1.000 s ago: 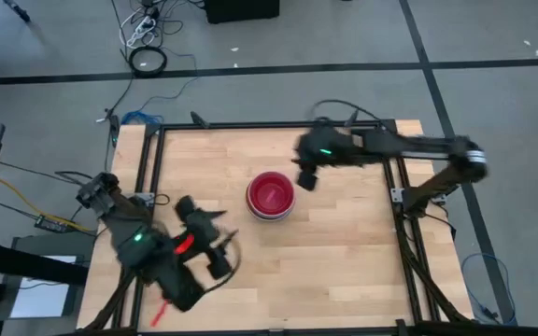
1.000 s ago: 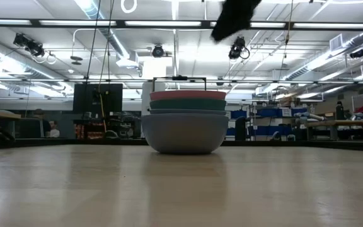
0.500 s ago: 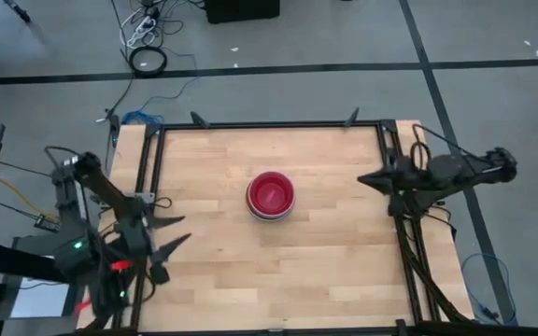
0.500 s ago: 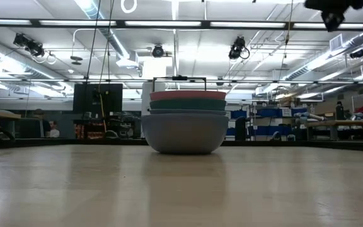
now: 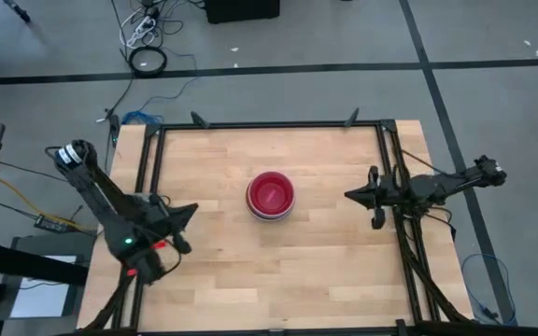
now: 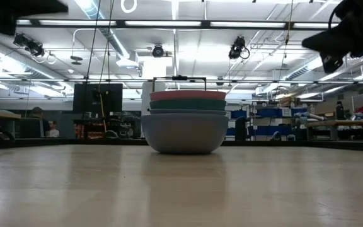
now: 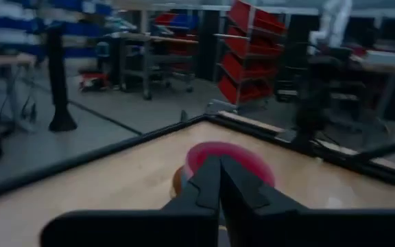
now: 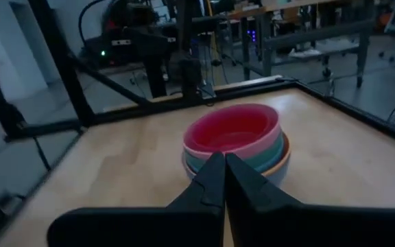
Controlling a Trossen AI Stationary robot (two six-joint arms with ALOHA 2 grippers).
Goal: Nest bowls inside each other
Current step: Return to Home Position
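The bowls (image 5: 270, 195) stand nested in one stack at the middle of the wooden table, a magenta-red bowl on top. In the low view the stack (image 6: 184, 123) rests on its pale bottom bowl, with teal and pink rims above. My left gripper (image 5: 187, 213) is shut at the table's left edge and points toward the stack (image 7: 228, 159). At the right edge my right gripper (image 5: 351, 196) is shut too and points at the stack (image 8: 235, 137). Both are well clear of it.
A black metal frame (image 5: 269, 124) borders the table. Bare wood lies all round the stack. Beyond the table are shelves, racks and cables on the floor (image 5: 148, 58).
My left gripper has swung from the table's near left part back toward the left edge, sunk, and shut. My right gripper has drawn away from beside the stack toward the right edge and come down. The stack has stayed where it was.
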